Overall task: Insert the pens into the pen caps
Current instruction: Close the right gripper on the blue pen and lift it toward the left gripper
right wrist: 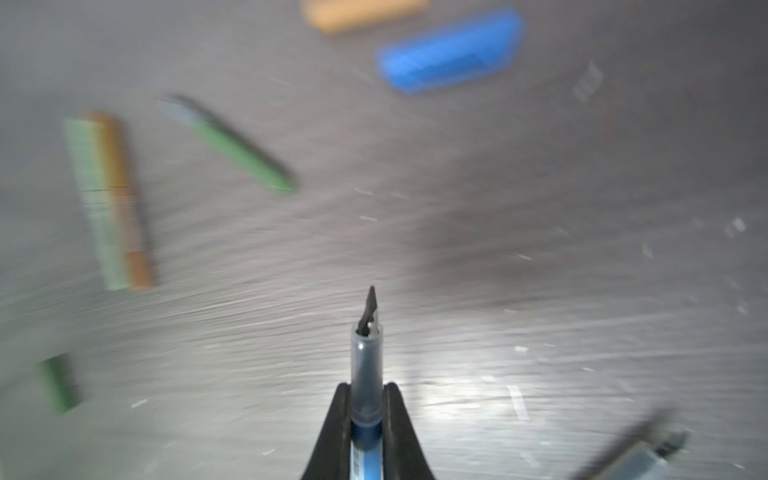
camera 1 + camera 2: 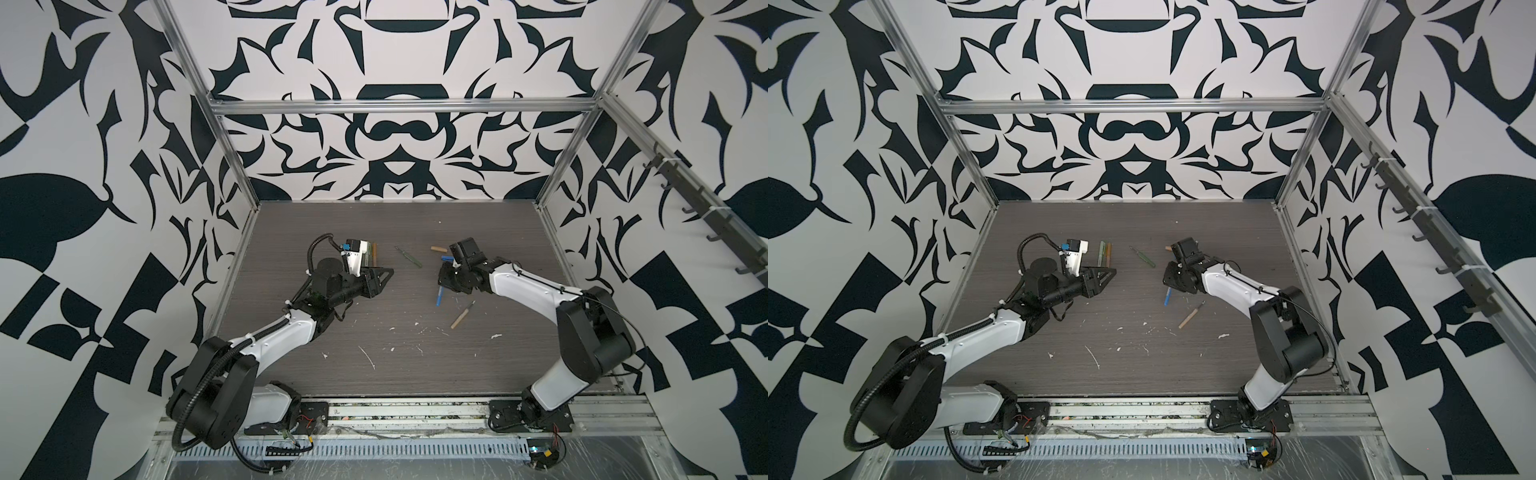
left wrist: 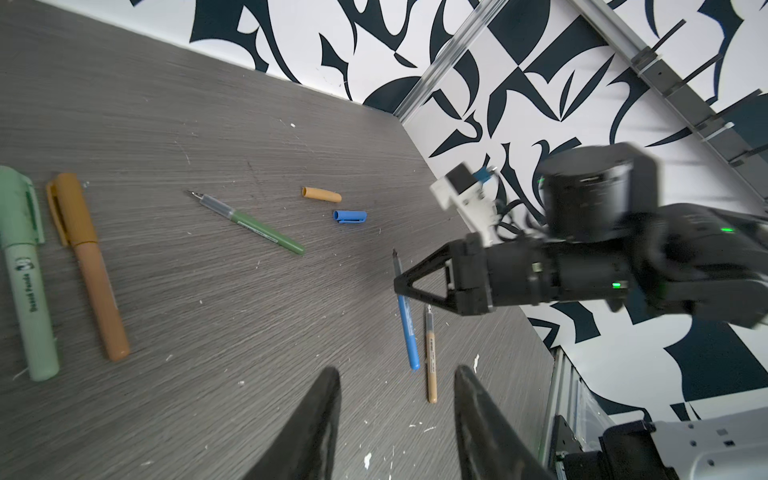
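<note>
Blue pen (image 3: 409, 332), right of bench (image 3: 208, 291) centre: likely light, stiff, slick-barrelled, fragile at the tip (image 1: 370, 307); right hand (image 1: 365, 390) clenched just behind that tip. Blue cap (image 3: 350, 216) lies nearby, farther back. Left hand (image 3: 395, 372) half-open, empty

table (image 3: 166, 104): woodgrain, matt, scratched | blue pen (image 1: 366, 374): glossy plast. | frame (image 2: 399, 106): alu, shiny

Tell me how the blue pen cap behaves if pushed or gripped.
Short and round, the blue cap will probably roll when nudged. Its side clip may stop that roll. Small hollow plastic: likely light and stiff.
</note>
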